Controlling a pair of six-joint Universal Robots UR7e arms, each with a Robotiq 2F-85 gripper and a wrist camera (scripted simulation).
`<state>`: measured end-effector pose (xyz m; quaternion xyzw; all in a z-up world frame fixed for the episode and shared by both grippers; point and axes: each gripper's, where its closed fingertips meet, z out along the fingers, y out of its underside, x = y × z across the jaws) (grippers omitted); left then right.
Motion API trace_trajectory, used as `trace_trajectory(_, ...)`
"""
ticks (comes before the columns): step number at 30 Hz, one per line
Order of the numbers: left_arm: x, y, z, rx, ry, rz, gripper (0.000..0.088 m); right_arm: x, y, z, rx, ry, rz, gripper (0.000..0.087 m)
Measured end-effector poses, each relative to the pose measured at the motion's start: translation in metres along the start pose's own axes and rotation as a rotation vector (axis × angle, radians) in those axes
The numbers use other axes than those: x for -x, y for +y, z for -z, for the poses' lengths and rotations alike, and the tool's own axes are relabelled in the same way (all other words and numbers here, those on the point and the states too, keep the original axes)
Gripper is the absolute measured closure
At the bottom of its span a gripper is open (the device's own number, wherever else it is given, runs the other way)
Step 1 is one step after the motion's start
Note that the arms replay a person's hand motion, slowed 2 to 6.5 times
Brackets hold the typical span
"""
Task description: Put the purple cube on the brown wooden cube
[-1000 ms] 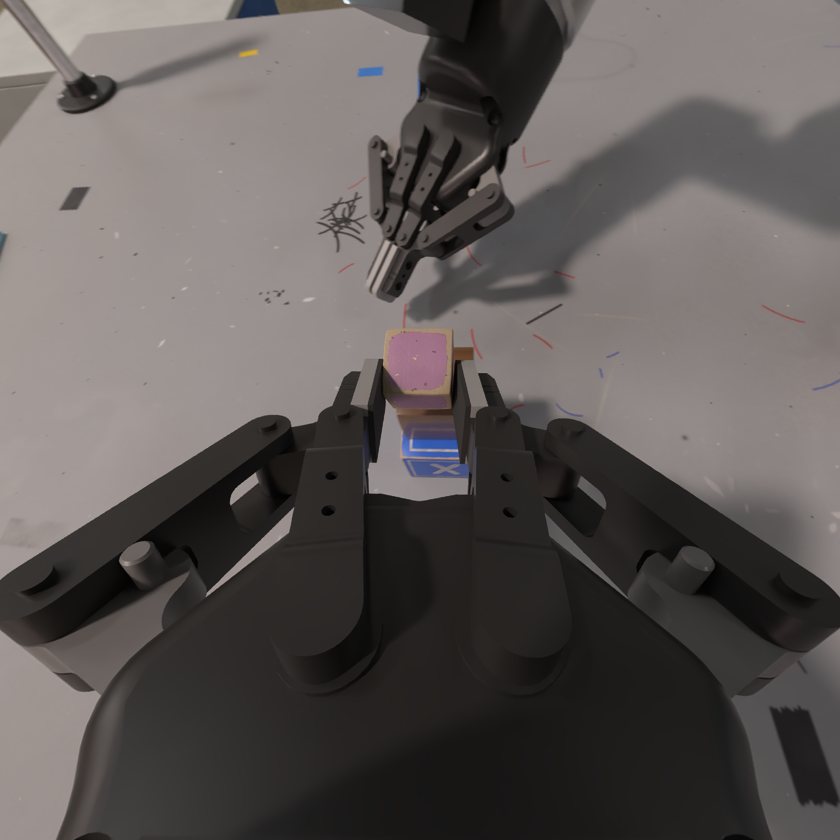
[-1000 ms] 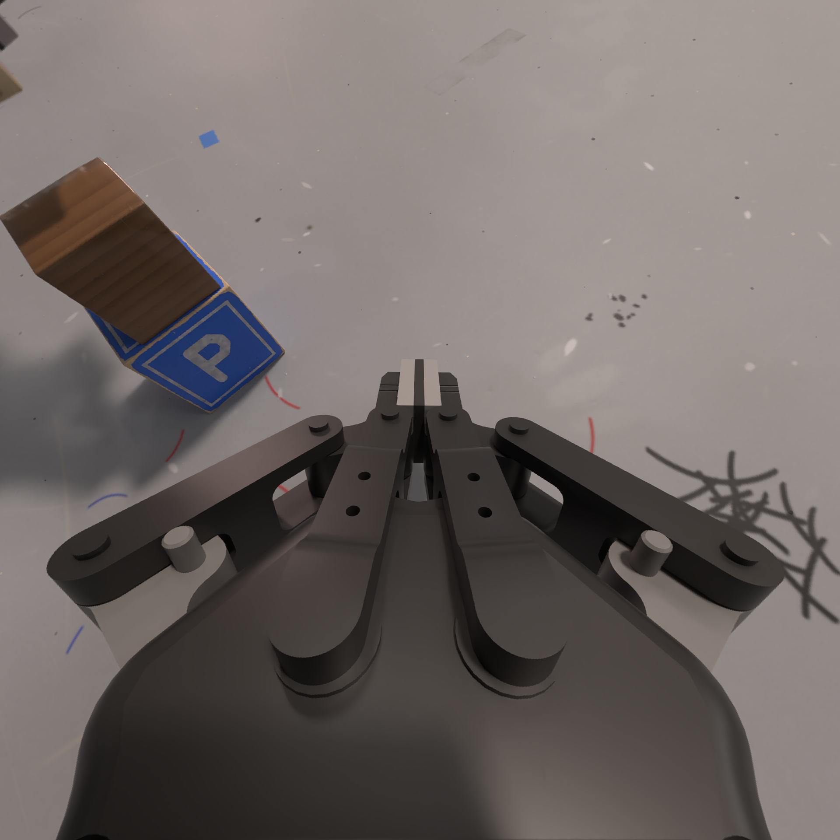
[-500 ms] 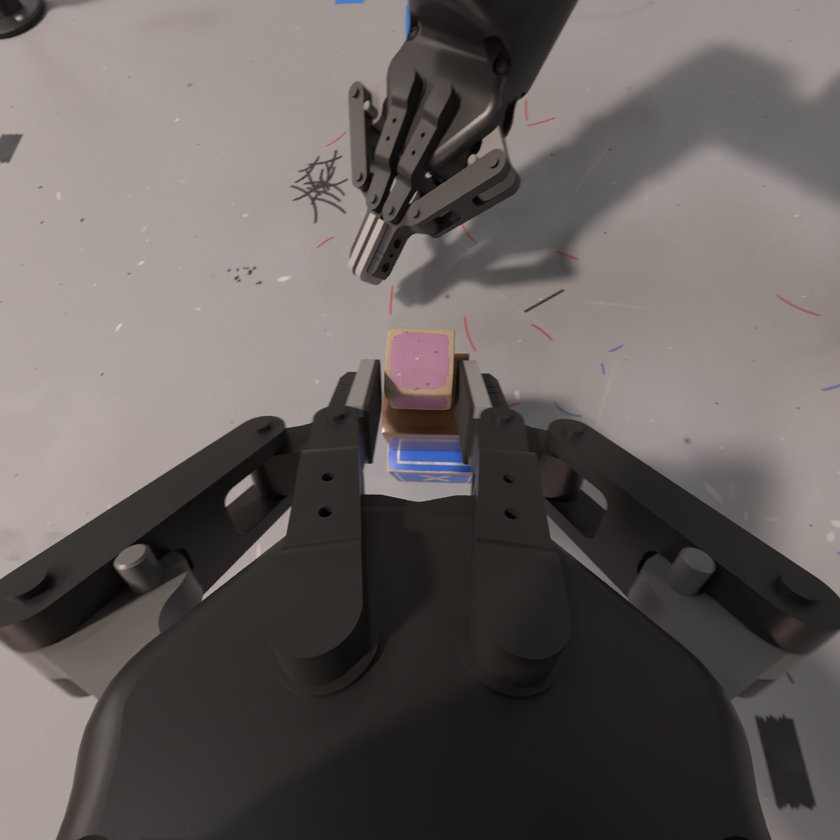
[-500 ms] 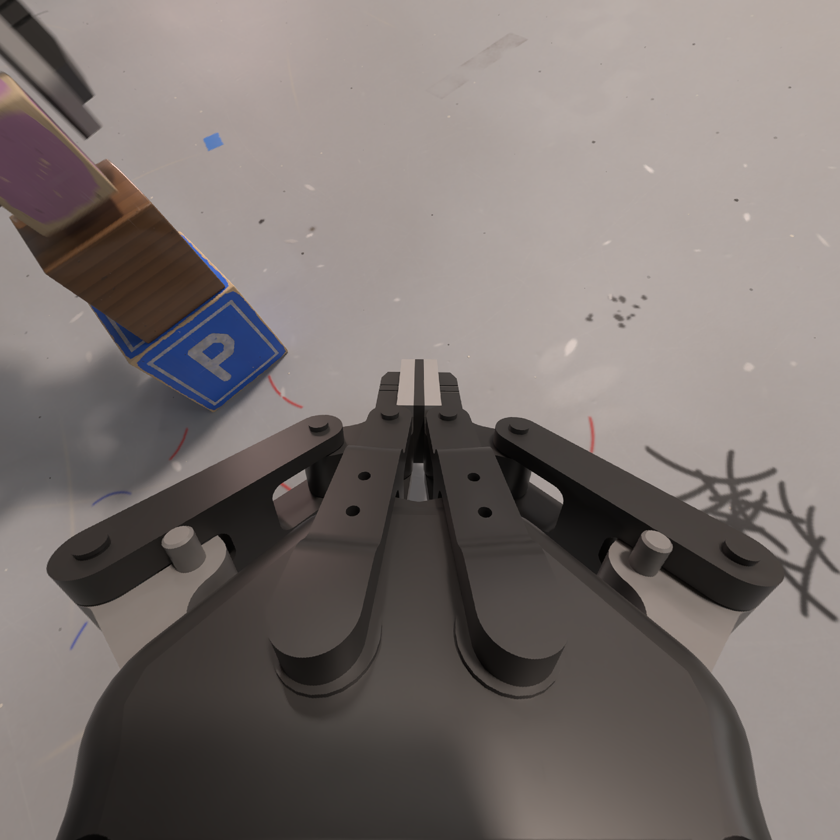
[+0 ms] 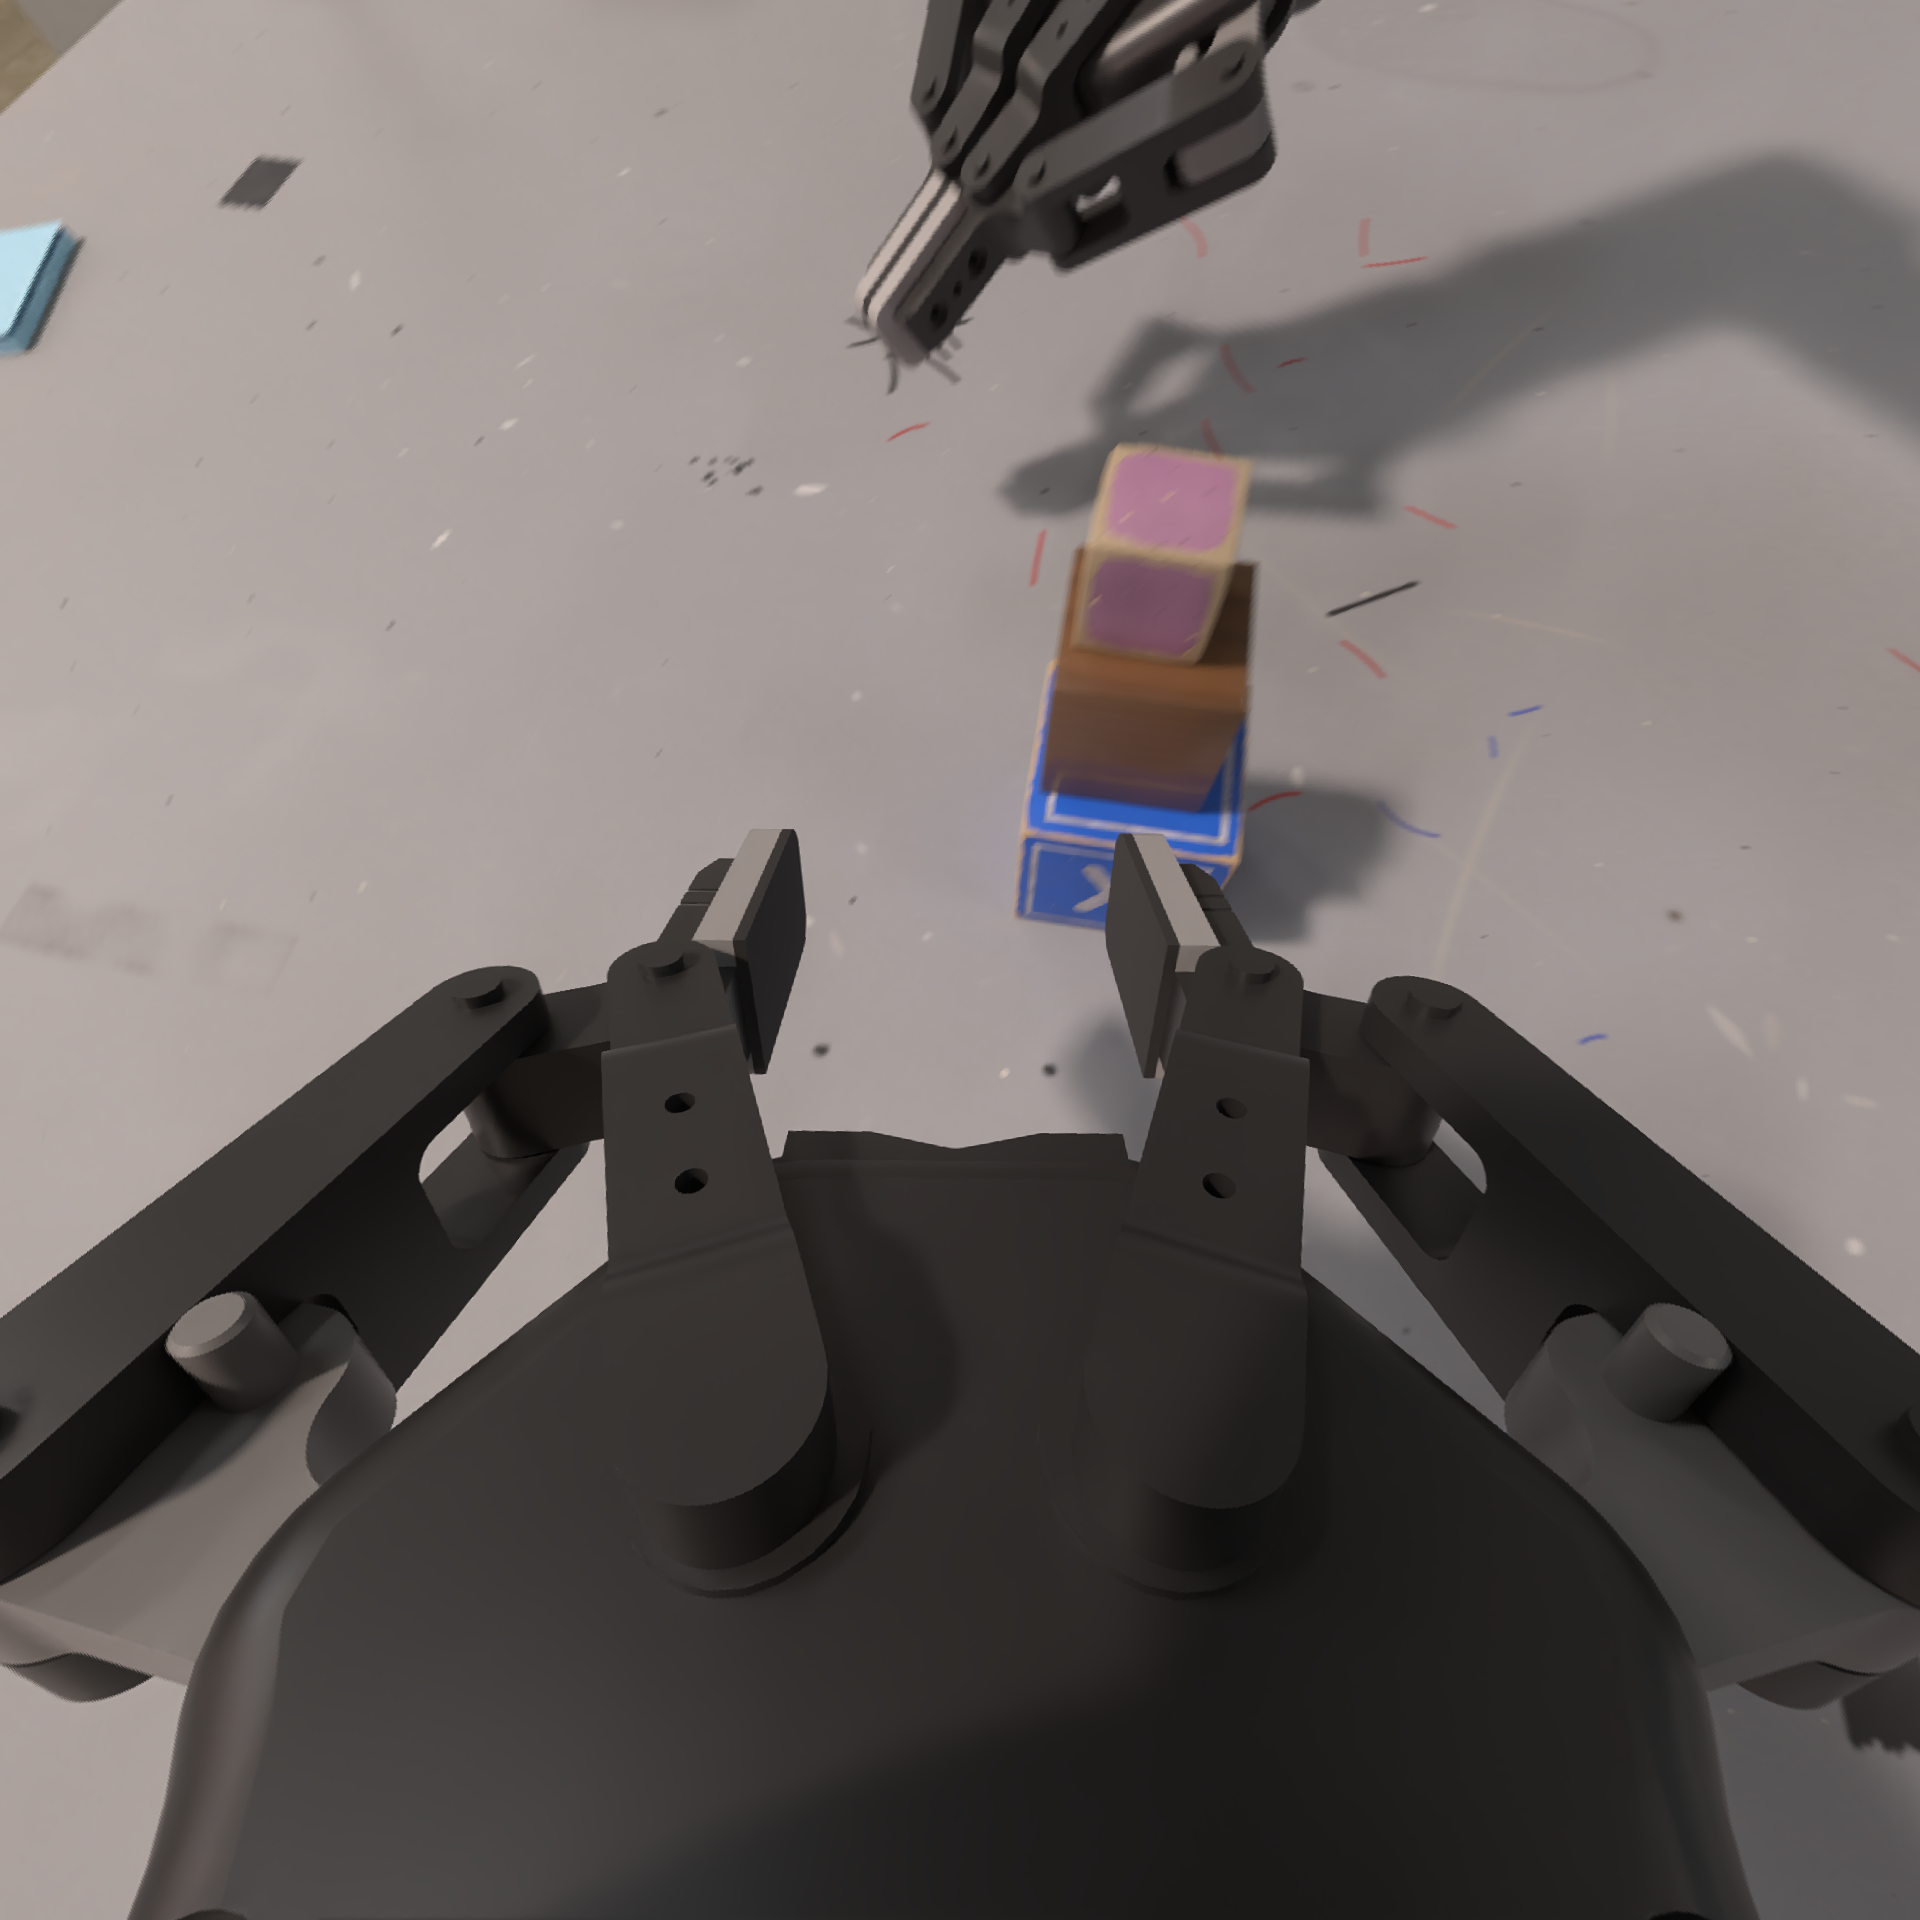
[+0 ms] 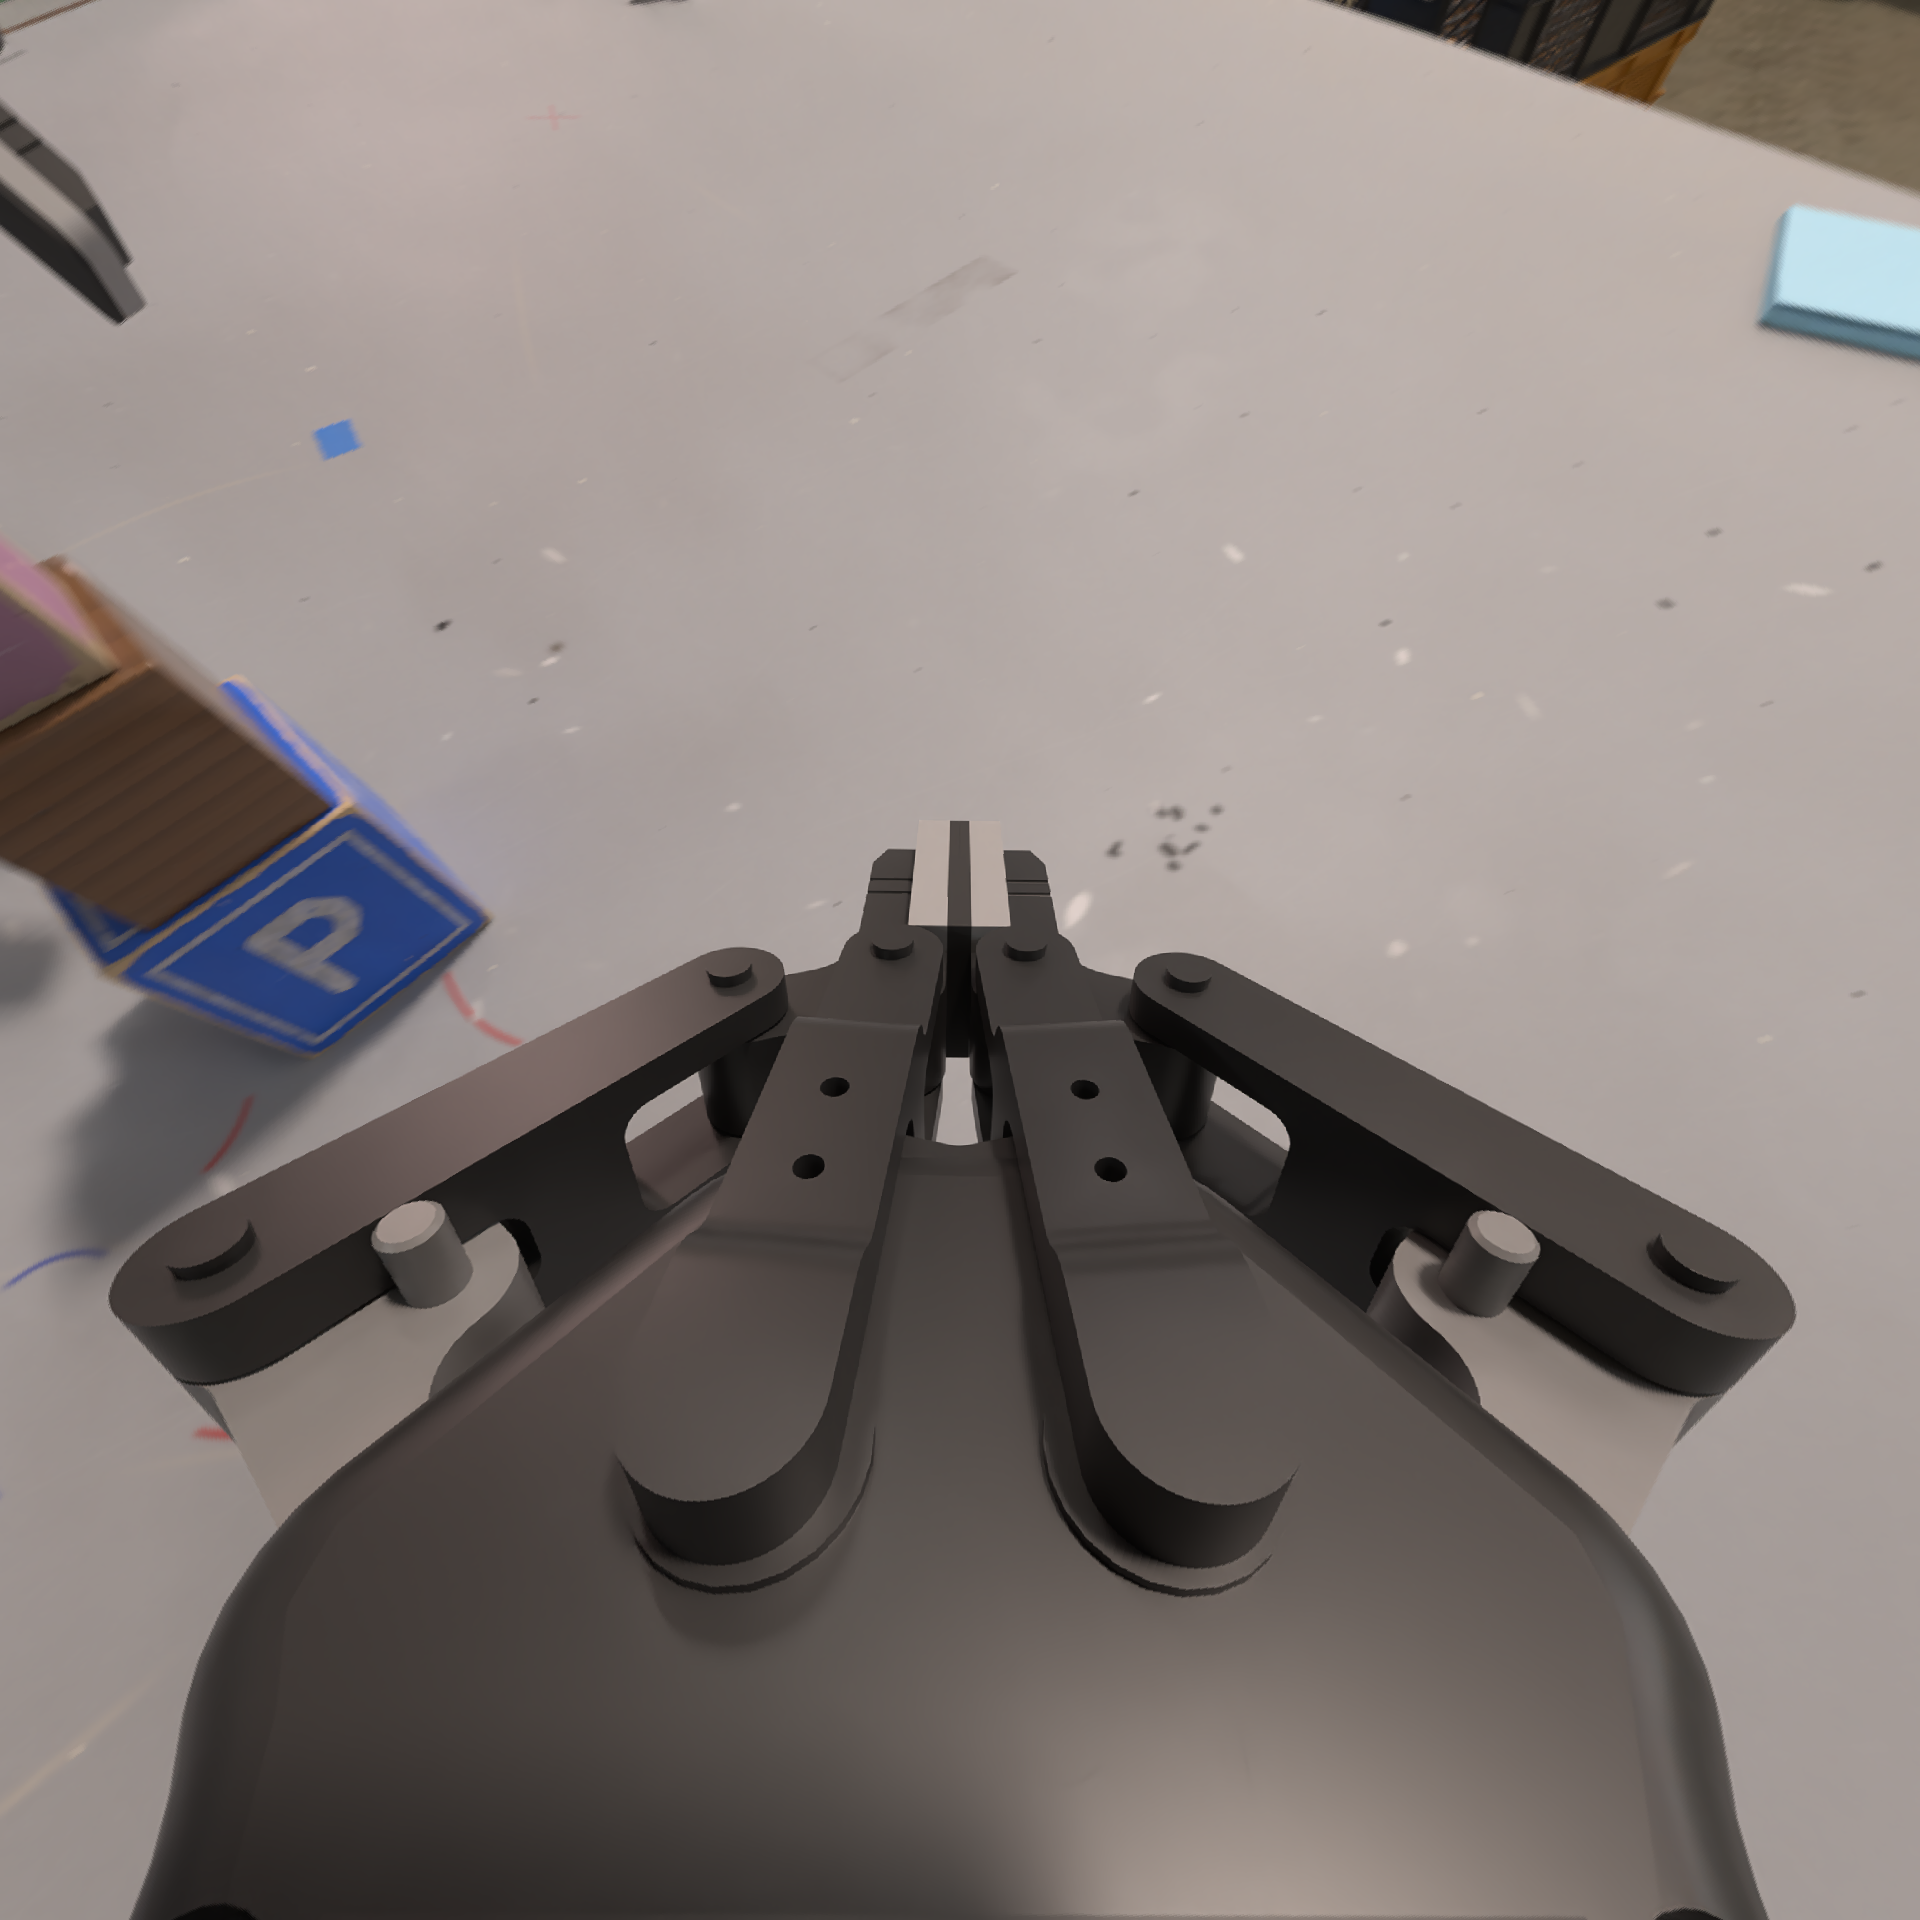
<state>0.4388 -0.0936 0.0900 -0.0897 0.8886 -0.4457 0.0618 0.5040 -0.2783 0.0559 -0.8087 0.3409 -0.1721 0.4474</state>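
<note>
Now the purple cube (image 5: 1169, 556) is being carried by the brown cube (image 5: 1143, 727), which is itself being borne by a blue cube (image 5: 1127, 862) standing on the grey table (image 5: 468, 623). All three are being shown as one upright stack, with the purple cube sitting toward the left of the brown top, so that a strip of brown is being left bare on the right. Nothing is being held by the left gripper (image 5: 956, 935): its jaws are being kept wide apart and empty, nearer the camera than the stack, with the right fingertip (image 5: 1148, 935) overlapping the blue cube's front face in the picture; whether it is touching cannot be told. Beyond the stack, the right gripper (image 5: 914, 281) is being shown hanging over the table, well apart from the cubes, its pads pressed together on nothing. From the right wrist, that gripper (image 6: 958, 873) is being seen fully closed, and the stack is being cut by the left edge, with only a corner of the purple cube (image 6: 42, 644) showing above the brown cube (image 6: 156, 790) and the blue cube (image 6: 301, 935). A pale blue pad (image 6: 1849, 281) is being shown lying flat at the far right of the table (image 6: 1143, 468).
</note>
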Motion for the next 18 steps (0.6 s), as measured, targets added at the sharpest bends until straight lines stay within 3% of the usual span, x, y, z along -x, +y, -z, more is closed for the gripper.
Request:
trace_trajectory(9, 0.034, 0.053, -0.004, 0.053, -0.086, 0.130, 0.0452, -0.079, -0.018, -0.031, 0.017, 0.090, 0.019, 0.0844)
trace_trajectory(13, 0.043, 0.072, -0.011, 0.123, -0.130, 0.143, 0.0467, -0.122, -0.012, -0.048, 0.079, 0.133, 0.022, 0.0705)
trace_trajectory(15, 0.051, 0.082, -0.012, 0.161, -0.170, 0.152, 0.0473, -0.137, -0.012, -0.057, 0.084, 0.128, 0.010, 0.0606)
trace_trajectory(18, 0.058, 0.088, -0.013, 0.181, -0.197, 0.161, 0.0482, -0.152, -0.018, -0.068, 0.066, 0.112, -0.004, 0.0524)
